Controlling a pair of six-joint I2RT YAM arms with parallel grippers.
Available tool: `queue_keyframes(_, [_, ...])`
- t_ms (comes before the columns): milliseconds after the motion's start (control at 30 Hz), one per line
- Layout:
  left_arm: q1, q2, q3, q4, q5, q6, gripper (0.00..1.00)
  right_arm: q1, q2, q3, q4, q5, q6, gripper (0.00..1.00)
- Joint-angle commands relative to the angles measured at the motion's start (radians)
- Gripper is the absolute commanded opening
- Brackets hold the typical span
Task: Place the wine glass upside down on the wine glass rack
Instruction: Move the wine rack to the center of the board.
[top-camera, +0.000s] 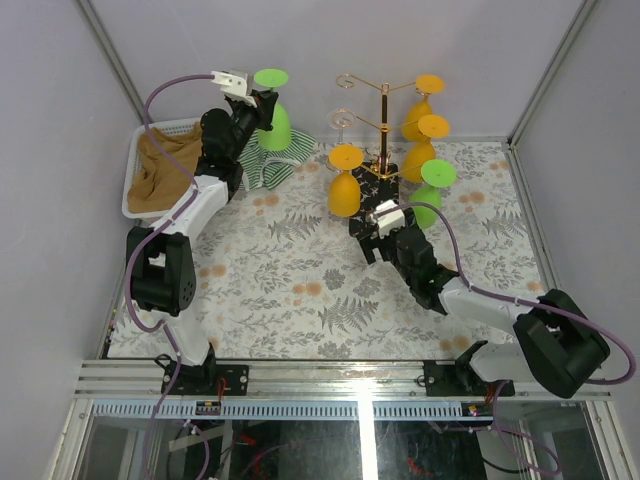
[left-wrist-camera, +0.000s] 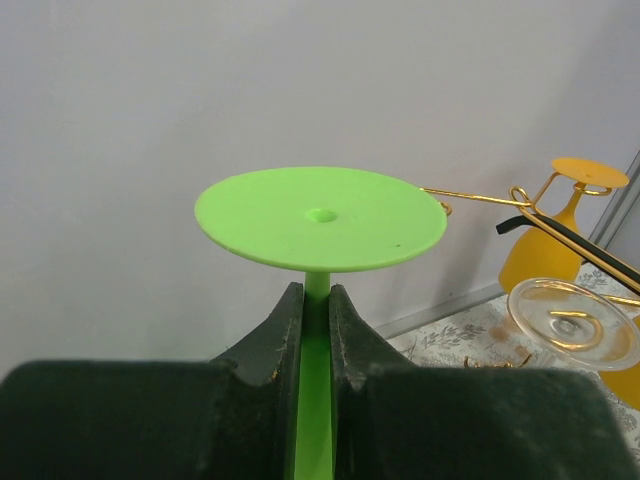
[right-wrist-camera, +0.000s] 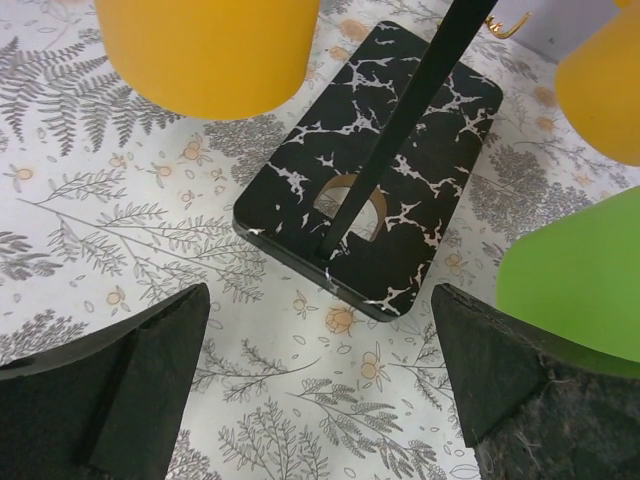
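Observation:
A green wine glass (top-camera: 274, 120) is upside down at the back left, its round foot (left-wrist-camera: 320, 215) uppermost. My left gripper (top-camera: 261, 107) is shut on its stem (left-wrist-camera: 318, 330), left of the wine glass rack. The rack's black post (top-camera: 383, 120) rises from a black patterned base (right-wrist-camera: 400, 150). On its arms hang three orange glasses (top-camera: 345, 188), another green glass (top-camera: 432, 190) and a clear glass (left-wrist-camera: 572, 322). My right gripper (right-wrist-camera: 320, 300) stands open and empty just above the base's near end.
A white basket (top-camera: 132, 170) with brown cloth sits at the far left. A green striped cloth (top-camera: 268, 168) lies under the held glass. Grey walls close in the table at the back and sides.

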Motion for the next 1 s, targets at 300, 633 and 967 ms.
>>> queue_keyframes(300, [0.006,-0.04,0.005,0.008,-0.02,0.048,0.0,0.014,0.218,-0.024,0.41,0.097,-0.043,0.99])
queue_keyframes(633, [0.005,-0.027,0.017,0.001,-0.02,0.052,0.0,0.01,0.372,-0.008,0.59,0.122,-0.039,0.99])
queue_keyframes(967, [0.006,-0.012,0.034,-0.016,-0.015,0.056,0.0,-0.076,0.463,0.016,0.662,0.049,0.014,0.99])
